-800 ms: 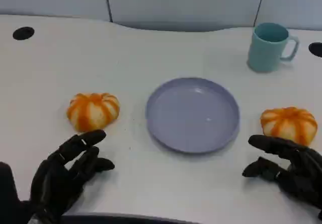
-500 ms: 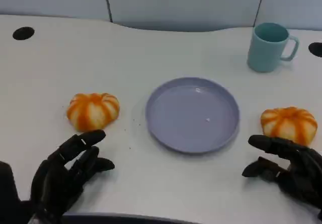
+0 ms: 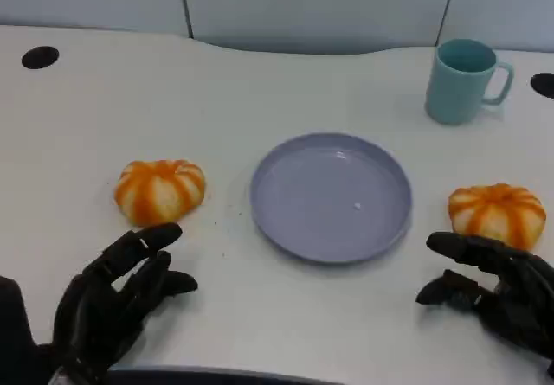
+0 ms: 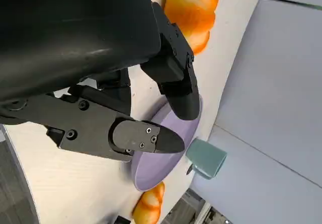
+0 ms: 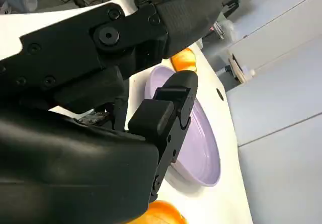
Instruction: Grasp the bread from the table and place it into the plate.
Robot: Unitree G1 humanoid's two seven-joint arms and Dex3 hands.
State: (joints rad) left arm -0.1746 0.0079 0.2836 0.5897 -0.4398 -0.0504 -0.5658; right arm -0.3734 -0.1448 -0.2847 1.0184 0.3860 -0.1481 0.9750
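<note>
On the desk (image 3: 260, 82) there are two breads: one orange-striped bread (image 3: 160, 190) on the left side and a second bread (image 3: 497, 213) on the right side. There is one purple plate (image 3: 331, 197) between them, and one light green mug (image 3: 464, 80). In the desk are two dark round holes, one (image 3: 40, 56) at the far left and one (image 3: 544, 84) at the far right.

Left hand (image 3: 112, 298) low, fingers spread, holding nothing; right hand (image 3: 498, 290) likewise.

- Two round orange-and-white striped breads lie on the table: left bread (image 3: 160, 190) and right bread (image 3: 497, 213).
- The flat purple plate (image 3: 331, 196) sits between them, with nothing in it.
</note>
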